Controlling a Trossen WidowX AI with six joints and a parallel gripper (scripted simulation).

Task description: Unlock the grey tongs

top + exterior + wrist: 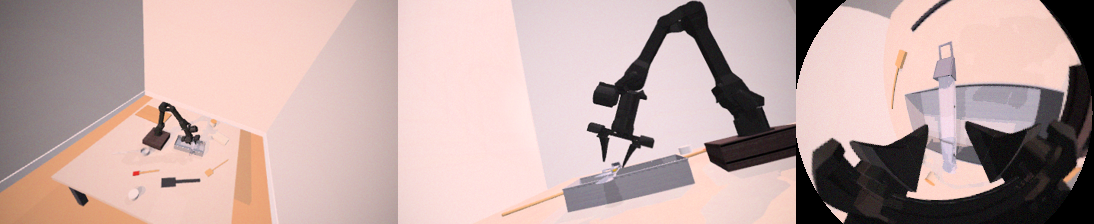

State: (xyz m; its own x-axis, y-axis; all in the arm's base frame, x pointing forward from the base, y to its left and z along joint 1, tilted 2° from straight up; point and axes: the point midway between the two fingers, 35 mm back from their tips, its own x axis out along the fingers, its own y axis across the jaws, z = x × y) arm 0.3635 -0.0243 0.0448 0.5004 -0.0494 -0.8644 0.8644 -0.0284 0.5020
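The grey tongs [194, 147] [611, 174] [947, 107] lie across the roasting tin [181, 148] [657, 175] [1001, 95], their arms close together. In the wrist view their grey block and wire loop stick out past the tin's far wall, and the narrow end points toward me. My gripper [614, 164] [947, 125] is open, pointing down just above the tongs, with one finger to each side of them and nothing held. In the top view the arm partly hides the fingers. The wooden board [149, 113] lies flat at the table's back left, behind the arm's base.
The dark arm base [156, 139] [752, 150] stands beside the tin. A wooden spatula [209, 172] [900, 59], a black turner [168, 182], a red-headed brush [136, 173] and a white round cup [133, 194] lie in front. An orange-topped jar [213, 123] and a pale block [221, 138] are behind the tin.
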